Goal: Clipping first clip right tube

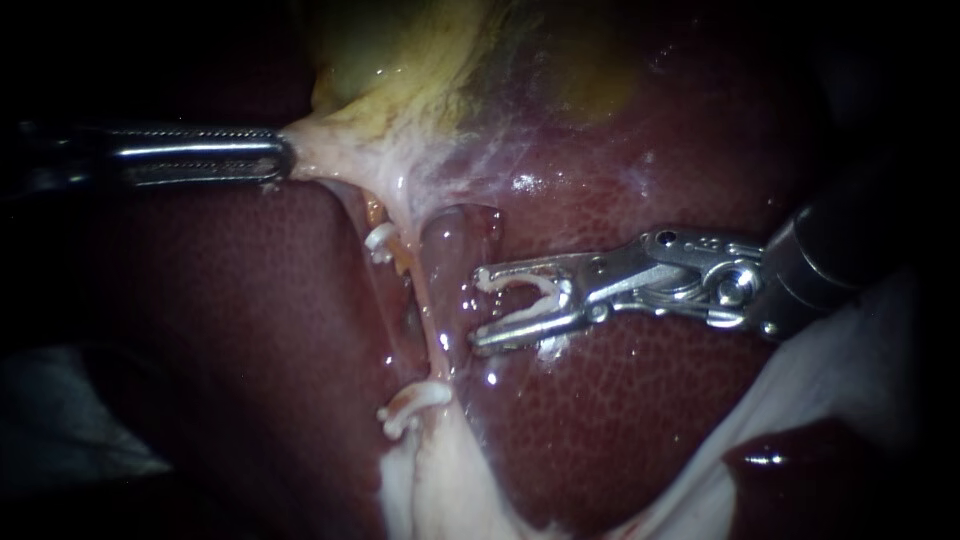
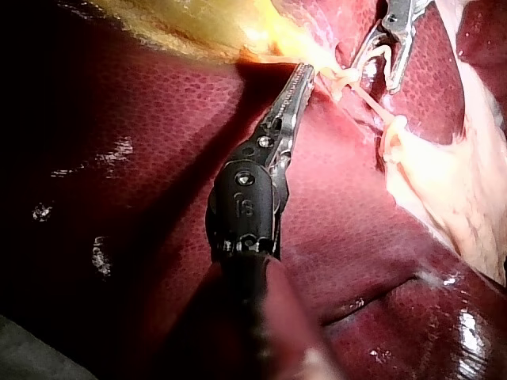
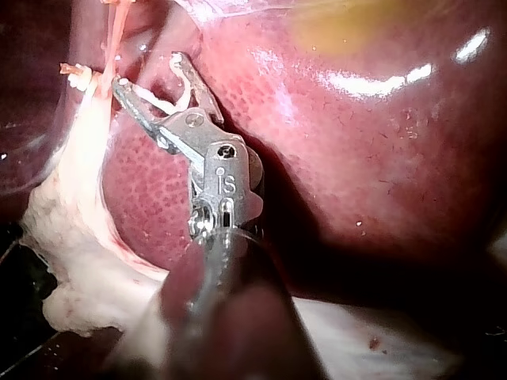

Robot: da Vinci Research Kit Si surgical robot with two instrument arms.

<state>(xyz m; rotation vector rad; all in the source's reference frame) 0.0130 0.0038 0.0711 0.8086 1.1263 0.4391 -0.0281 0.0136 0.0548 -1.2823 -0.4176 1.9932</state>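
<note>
Endoscope view: clamps jaws of the left instrument (image 1: 283, 160) flat on pale tissue (image 1: 335, 150) below the gallbladder (image 1: 400, 60). Holds a white clip (image 1: 525, 285), spread wide, between both jaws of the right instrument (image 1: 478, 308), tips just beside the right tube (image 1: 431, 320), not around it, over the liver (image 1: 650, 420).

The white clip (image 1: 545, 290) is open in a V, seated in the tip of the right instrument (image 1: 480, 307). Its mouth faces the right tube (image 1: 433, 300), just beside it and not around it. That tube is a thin, taut, pale-pink strand running down from the gallbladder (image 1: 400, 90).
</note>
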